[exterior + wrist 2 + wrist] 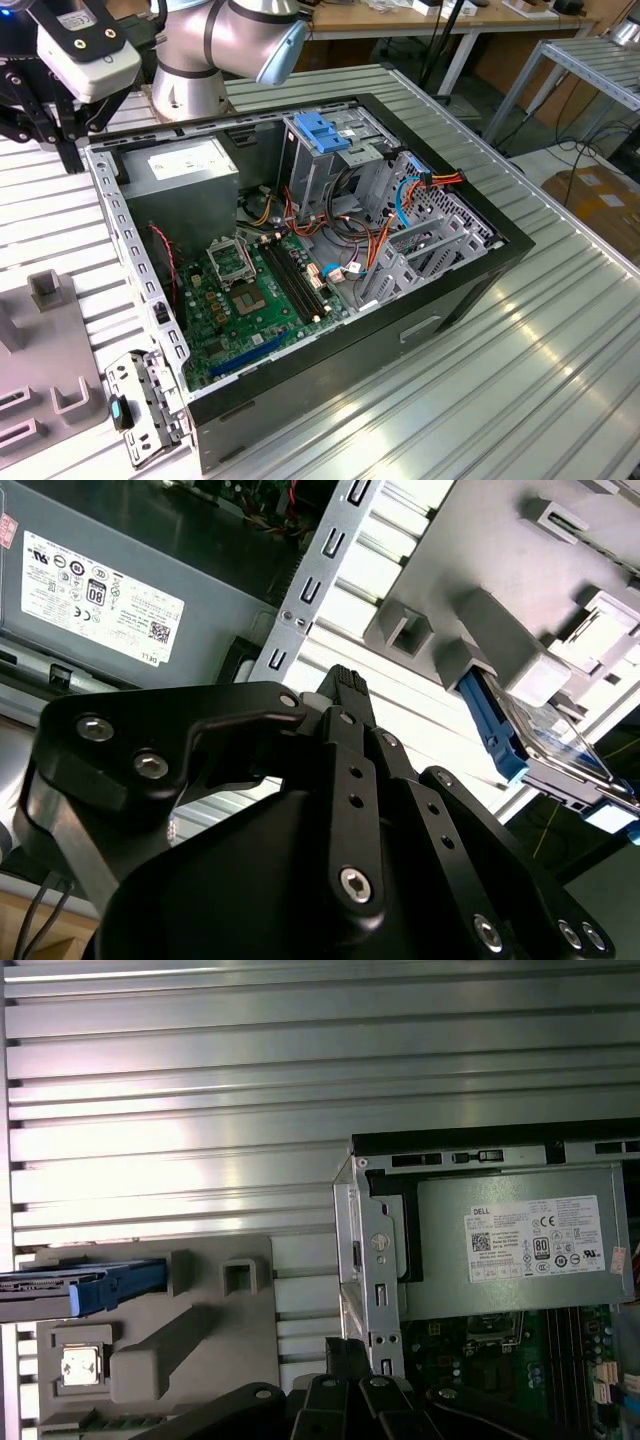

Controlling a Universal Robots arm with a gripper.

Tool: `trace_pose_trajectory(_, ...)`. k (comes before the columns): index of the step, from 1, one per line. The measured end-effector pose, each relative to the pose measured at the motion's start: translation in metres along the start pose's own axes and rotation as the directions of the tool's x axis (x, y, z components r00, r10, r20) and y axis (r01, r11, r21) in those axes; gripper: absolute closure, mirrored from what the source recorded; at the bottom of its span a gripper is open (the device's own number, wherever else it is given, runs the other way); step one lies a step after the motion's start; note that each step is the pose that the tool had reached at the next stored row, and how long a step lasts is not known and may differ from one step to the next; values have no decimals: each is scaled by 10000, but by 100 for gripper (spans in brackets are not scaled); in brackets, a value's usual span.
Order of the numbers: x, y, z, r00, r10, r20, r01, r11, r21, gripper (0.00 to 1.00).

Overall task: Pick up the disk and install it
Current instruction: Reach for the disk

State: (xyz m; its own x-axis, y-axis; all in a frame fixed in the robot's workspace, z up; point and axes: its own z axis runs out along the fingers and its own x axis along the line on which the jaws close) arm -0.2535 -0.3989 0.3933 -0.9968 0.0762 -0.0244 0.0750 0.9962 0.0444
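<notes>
The ribbed metal surface (520,380) carries an open computer case (300,395), with a grey power supply (190,170) in one corner and a tangle of orange and blue cables (385,235) by the drive cage. Beside the case, on the exterior view's left, lies a grey holder (190,1340). The gripper (343,680) hangs over the gap between the case's perforated rim (310,590) and that holder. It is closed, and it is not on the disk.

The likely trouble is that rim. It sits near the gripper, so a careless sweep towards the holder could clip it. A grip on the disk's smooth faces may also slip or tilt, and the cables could snag it on the way into the cage.

The disk (50,1282) rests in the holder, outside the case and apart from the gripper. It looks thin and flat, with a shiny face and a blue rail (488,720) along its side.
</notes>
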Motion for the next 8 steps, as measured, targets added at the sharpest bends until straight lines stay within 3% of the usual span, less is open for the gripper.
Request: trace_pose_trajectory(8,72,-5,-2,10000,1,0,-1,10000,0,89)
